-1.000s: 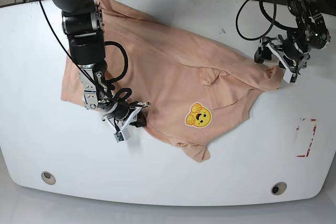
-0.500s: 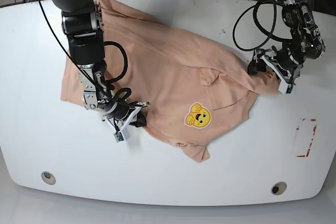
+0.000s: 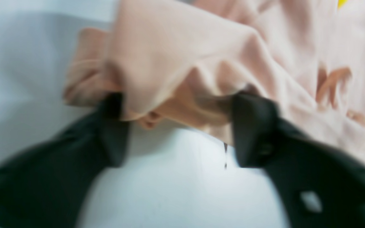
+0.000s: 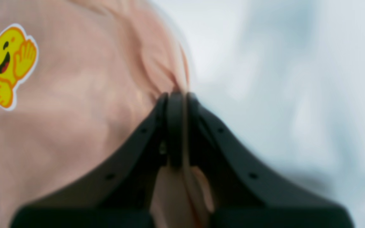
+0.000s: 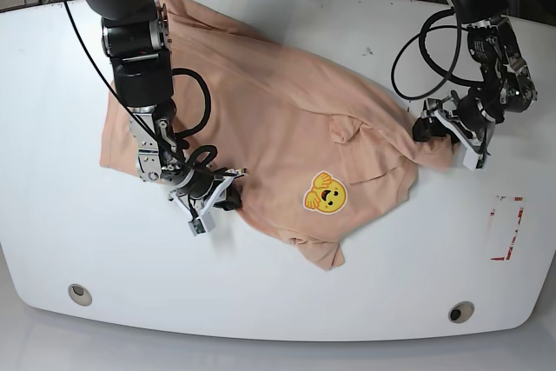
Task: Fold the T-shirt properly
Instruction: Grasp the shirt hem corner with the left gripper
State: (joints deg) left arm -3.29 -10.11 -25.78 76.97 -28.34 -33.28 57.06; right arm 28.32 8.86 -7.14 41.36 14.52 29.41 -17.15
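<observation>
The peach T-shirt (image 5: pixel 278 119) lies spread and rumpled on the white table (image 5: pixel 365 284), its yellow smiling-face print (image 5: pixel 327 193) facing up. At the shirt's lower left edge my right gripper (image 5: pixel 211 204) is shut on a thin fold of cloth. The right wrist view shows that gripper (image 4: pixel 176 98) pinching the T-shirt (image 4: pixel 74 110), with the print (image 4: pixel 9 66) to its left. My left gripper (image 5: pixel 447 135) is at the shirt's right corner. In the blurred left wrist view this gripper (image 3: pixel 182 126) stands open, its fingers (image 3: pixel 255 129) apart with bunched T-shirt (image 3: pixel 176 57) between and over them.
A red-outlined mark (image 5: pixel 506 228) is on the table at the right. Two round holes (image 5: pixel 80 294) (image 5: pixel 461 312) sit near the front edge. Cables hang behind the table's far edge.
My left gripper has moved down and left onto the shirt's right corner, and its jaws have narrowed around the cloth. The corner has bunched inward. The right arm has not moved.
</observation>
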